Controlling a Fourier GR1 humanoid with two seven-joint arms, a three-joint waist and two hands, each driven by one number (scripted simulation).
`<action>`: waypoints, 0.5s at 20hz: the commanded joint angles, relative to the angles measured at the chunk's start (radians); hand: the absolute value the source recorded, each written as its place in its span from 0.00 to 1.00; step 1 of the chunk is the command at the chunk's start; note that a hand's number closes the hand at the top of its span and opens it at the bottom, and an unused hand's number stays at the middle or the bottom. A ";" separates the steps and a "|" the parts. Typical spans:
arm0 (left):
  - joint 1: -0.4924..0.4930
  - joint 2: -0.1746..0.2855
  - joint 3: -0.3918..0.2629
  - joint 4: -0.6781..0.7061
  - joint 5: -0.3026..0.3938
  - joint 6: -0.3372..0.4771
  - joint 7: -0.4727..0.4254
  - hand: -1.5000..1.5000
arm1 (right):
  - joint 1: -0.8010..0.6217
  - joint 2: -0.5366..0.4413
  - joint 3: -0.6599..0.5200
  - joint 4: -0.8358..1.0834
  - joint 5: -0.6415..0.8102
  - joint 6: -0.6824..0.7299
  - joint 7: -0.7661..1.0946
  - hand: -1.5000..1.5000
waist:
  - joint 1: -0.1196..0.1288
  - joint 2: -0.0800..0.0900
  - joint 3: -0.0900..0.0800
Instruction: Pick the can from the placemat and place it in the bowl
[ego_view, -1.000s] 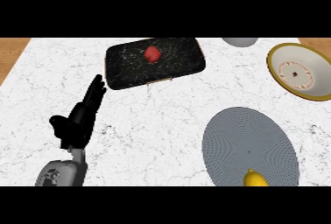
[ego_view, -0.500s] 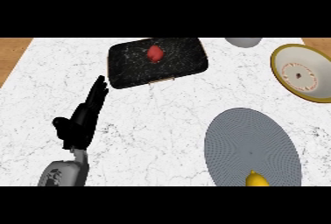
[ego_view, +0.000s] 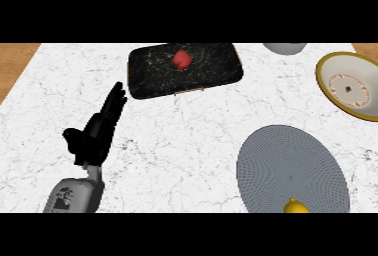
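A small red fruit or vegetable lies on a black speckled tray at the far middle of the white marble counter. The bowl, white inside with a yellow rim, stands at the right edge, well apart from the tray. My left hand is at the left, below and left of the tray. It is open, its fingers straight and pointing up toward the tray's near left corner, and it holds nothing. My right hand does not show.
A large grey round placemat lies at the lower right with a yellow fruit on its near edge. A grey cup or bowl is cut off at the top. Brown wood borders the counter's far left.
The whole scene has drifted slightly to the right in view. The left hand stays open in nearly the same place; the red fruit or vegetable has not moved on the tray.
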 joint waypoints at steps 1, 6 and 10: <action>0.014 0.024 0.003 -0.071 0.014 -0.019 0.067 0.50 | -0.092 0.065 0.060 0.213 0.131 -0.114 -0.074 1.00 | 0.009 -0.001 0.001; 0.019 -0.036 -0.050 -0.015 -0.037 0.021 -0.003 0.50 | -0.172 0.079 0.047 0.472 0.219 -0.259 -0.222 1.00 | 0.025 0.013 0.003; -0.010 -0.003 0.003 -0.006 0.013 -0.016 -0.010 0.50 | -0.266 0.088 0.064 0.633 0.275 -0.291 -0.264 1.00 | 0.027 0.013 0.002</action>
